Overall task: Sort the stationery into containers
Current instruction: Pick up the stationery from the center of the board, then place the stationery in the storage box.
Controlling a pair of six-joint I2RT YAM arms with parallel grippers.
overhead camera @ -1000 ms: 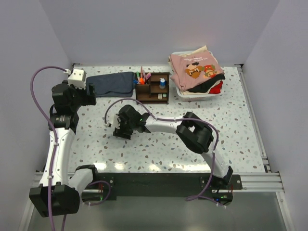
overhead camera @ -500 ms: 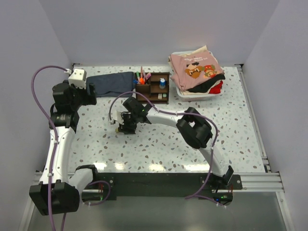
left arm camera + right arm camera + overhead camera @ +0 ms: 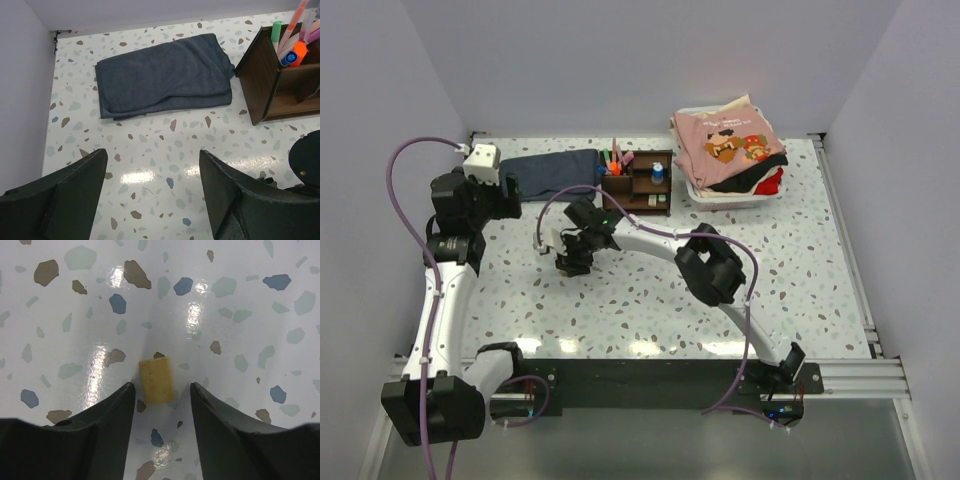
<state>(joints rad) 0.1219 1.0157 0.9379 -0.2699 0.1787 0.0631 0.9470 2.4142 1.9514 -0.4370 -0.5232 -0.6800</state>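
Right claw (image 3: pixel 161 392): about half open and closing, holding nothing, pointed down at the surface (image 3: pixel 250 315).

Tan eraser (image 3: pixel 157 380): lies flat in the gap between the two fingers, a little closer to one than the other and gripped by neither. It is the one loose piece made out in these views. In the scene it sits near and to the left of the organiser (image 3: pixel 638 183), well apart from it.

Left claw (image 3: pixel 152 165): wide open and empty, held over the surface at the far left.

Organiser, contents: pens and markers (image 3: pixel 295 35) stand upright in its far-left compartment; a blue-capped bottle (image 3: pixel 657 172) is in a right-hand compartment.

Progress, as judged: sorting mostly done; the eraser is not yet grasped, and has to be lifted and dropped into a compartment.

Other items: dark blue cloth (image 3: pixel 165 75), left of the organiser; white bin (image 3: pixel 715 197), to its right.
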